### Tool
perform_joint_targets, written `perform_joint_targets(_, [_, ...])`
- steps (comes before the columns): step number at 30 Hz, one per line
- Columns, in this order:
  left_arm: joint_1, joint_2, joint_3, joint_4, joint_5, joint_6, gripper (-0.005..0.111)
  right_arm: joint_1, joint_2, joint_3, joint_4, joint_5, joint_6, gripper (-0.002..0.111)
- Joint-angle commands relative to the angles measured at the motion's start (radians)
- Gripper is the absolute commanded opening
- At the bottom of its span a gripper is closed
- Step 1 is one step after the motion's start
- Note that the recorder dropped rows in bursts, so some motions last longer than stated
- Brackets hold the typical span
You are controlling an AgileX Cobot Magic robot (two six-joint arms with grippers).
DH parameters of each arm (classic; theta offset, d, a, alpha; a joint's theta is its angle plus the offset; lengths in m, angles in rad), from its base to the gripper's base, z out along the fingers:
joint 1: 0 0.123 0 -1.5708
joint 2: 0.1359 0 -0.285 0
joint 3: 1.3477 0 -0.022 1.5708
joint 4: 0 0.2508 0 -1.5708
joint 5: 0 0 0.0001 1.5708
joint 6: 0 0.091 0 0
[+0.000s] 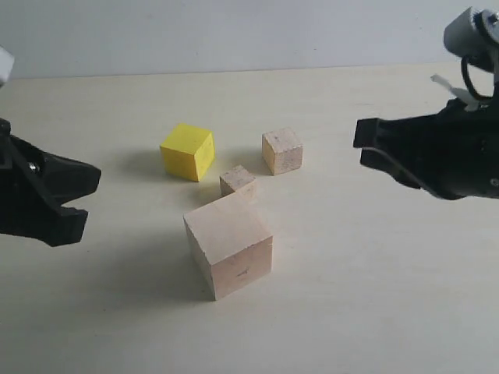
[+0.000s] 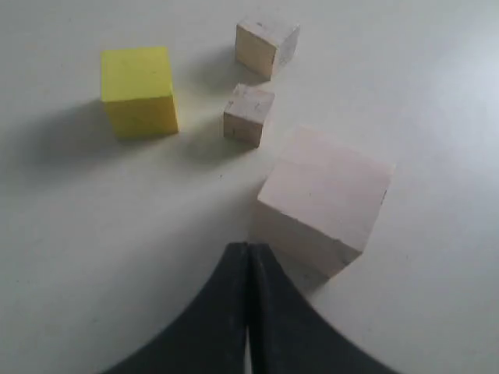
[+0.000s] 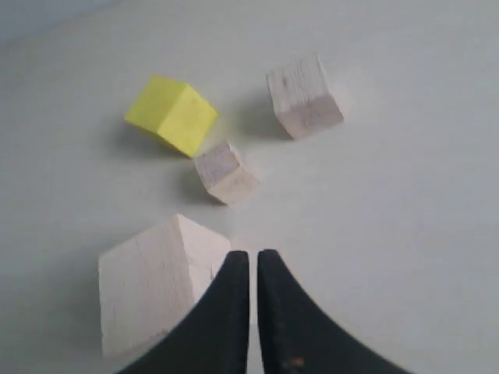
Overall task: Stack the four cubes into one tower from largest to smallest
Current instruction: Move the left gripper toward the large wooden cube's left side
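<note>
Four cubes lie apart on the table, none stacked. The large pale pinkish cube (image 1: 229,245) (image 2: 323,199) (image 3: 152,280) is nearest the front. Behind it sits the smallest tan cube (image 1: 237,180) (image 2: 248,113) (image 3: 224,171). The yellow cube (image 1: 188,151) (image 2: 138,89) (image 3: 173,114) is back left, and the mid-sized tan cube (image 1: 282,150) (image 2: 267,44) (image 3: 302,95) is back right. My left gripper (image 1: 87,199) (image 2: 248,248) hovers at the left, shut and empty. My right gripper (image 1: 361,146) (image 3: 253,255) hovers at the right, its fingers parted by a narrow slit with nothing between them.
The pale tabletop (image 1: 374,296) stretches around the cubes, with a light wall (image 1: 234,31) behind its far edge. Both arms hang above the table, well apart from the cubes.
</note>
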State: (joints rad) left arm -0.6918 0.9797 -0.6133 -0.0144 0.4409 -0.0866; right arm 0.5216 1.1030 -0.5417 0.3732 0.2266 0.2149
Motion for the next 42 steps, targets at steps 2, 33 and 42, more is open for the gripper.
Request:
perform_joint_targets(2, [-0.006,0.049,0.028,0.007,0.031,0.032,0.0,0.002,0.092,-0.004,0.103,0.088,-0.065,0.017])
perform_joint_targets(33, [-0.006,0.506,0.006,-0.527,-0.056,0.251,0.0,0.002,0.132,-0.004,0.138,-0.283,-0.464,0.018])
perform_joint_targets(42, [-0.006,0.554,0.006,-0.64,-0.072,0.387,0.0,0.002,0.132,-0.004,0.141,-0.326,-0.504,0.018])
